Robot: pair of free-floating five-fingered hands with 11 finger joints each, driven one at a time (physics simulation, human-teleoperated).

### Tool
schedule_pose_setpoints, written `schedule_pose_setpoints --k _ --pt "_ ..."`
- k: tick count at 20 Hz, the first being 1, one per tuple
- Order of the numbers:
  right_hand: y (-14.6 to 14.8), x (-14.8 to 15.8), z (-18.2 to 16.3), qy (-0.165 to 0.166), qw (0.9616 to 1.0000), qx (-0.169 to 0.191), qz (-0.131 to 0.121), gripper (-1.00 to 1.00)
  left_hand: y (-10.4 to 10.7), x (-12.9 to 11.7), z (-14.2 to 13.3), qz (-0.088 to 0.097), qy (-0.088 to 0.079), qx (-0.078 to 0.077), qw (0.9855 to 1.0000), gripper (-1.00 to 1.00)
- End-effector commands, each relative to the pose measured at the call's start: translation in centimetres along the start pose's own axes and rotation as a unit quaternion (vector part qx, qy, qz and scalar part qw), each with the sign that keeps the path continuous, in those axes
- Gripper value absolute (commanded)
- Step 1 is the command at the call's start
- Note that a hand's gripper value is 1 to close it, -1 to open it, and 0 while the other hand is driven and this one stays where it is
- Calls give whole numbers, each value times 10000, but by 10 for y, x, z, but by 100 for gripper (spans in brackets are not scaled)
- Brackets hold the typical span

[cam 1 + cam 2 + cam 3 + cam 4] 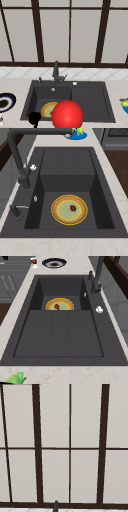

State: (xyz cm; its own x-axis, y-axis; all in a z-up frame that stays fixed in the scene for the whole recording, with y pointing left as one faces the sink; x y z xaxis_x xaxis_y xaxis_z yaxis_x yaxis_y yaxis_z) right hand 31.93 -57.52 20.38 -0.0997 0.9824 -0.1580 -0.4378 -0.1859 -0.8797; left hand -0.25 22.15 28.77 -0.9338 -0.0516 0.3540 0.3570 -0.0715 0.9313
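Looking from the front, a red ball point(67, 114) fills the lower centre, hiding part of the yellow plate point(48, 109) in the sink point(90, 100); the left side view shows that plate point(69, 209) whole on the basin floor. At lower left, a black hand point(34, 118) hovers over the sink's front edge, its finger state indiscernible. The sink's right section lies bare.

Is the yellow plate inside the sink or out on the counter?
Inside. The plate lies flat on the bottom of the sink basin, with a small red bit on it.
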Motion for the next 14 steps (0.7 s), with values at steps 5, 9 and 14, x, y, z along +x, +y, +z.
schedule_pose_setpoints --k 5,9,14 --pt "36 -26 -11 732 9971 50 -223 100 0 0 0 0 0 0 10000 0" --pt "57 -36 -19 1080 9939 81 -220 100 0 0 0 0 0 0 10000 0" --pt "76 -49 -29 1101 9911 129 -743 100 0 0 0 0 0 0 10000 0"
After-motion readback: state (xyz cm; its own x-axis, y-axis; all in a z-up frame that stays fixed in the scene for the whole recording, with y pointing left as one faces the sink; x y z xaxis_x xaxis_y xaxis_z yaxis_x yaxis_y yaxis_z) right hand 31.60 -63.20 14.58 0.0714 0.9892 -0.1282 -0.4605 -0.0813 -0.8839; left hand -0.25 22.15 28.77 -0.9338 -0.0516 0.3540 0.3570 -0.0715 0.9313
